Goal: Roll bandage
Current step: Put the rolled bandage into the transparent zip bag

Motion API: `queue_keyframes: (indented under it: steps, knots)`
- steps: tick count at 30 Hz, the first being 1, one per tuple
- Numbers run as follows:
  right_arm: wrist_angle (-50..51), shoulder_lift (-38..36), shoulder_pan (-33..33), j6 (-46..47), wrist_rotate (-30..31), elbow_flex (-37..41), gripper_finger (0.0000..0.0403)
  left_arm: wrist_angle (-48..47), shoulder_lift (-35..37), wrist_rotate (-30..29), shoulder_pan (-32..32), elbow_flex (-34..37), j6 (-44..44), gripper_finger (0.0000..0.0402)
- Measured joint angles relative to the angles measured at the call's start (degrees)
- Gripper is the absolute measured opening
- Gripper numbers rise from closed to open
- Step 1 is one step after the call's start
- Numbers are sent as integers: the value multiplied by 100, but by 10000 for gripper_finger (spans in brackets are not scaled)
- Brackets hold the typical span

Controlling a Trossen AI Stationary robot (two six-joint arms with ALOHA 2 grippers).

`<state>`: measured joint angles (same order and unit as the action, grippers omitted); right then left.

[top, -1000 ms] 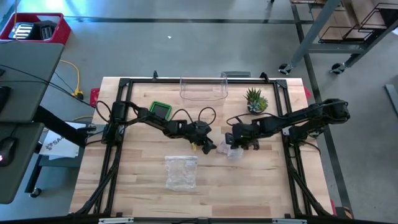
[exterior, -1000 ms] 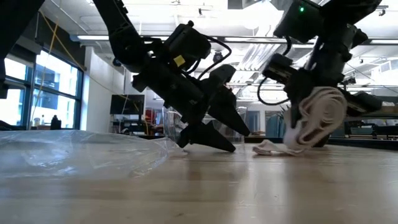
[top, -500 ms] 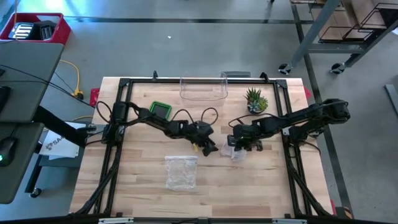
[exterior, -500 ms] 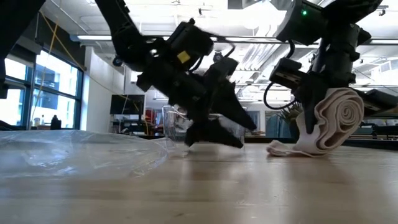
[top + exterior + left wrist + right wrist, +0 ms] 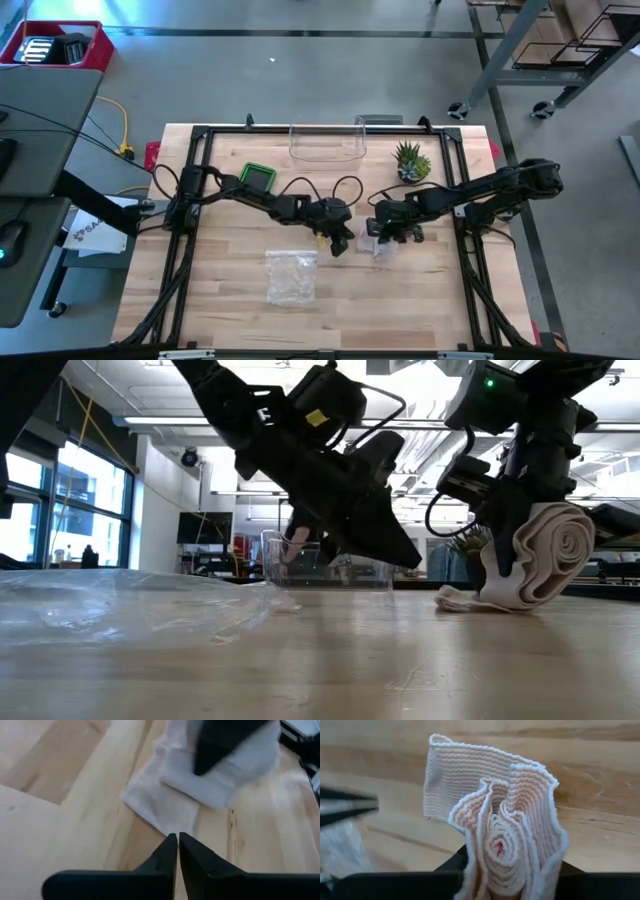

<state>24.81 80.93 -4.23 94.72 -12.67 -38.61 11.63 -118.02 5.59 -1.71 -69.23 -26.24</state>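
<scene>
Left gripper (image 5: 177,840) angled low over table centre, fingers together, empty, tips just beside loose tail of cream woven bandage roll (image 5: 545,555). Right gripper (image 5: 383,232) clamped on roll, low on the table.

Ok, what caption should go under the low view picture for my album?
Right gripper holds the rolled bandage on the table while the shut left gripper hovers beside it.

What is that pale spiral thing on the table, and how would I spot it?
Look just right of the middle of the wooden table, where the two dark arms meet. The right tool grips a cream bandage, wound in layers with a loose tail, unlike the clear plastic bag nearby.
</scene>
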Motion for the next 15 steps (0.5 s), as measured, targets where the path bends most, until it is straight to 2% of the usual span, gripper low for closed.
queue_keyframes:
  steps: [5, 15]
  knots:
    - [-22, -2, -2, -162, -142, 0, 109, 17, 2, -30, 35, 0, -8, 28]
    - [-377, -2, 4, -160, -82, 0, 166, -221, 11, -35, 16, 0, -2, 1]
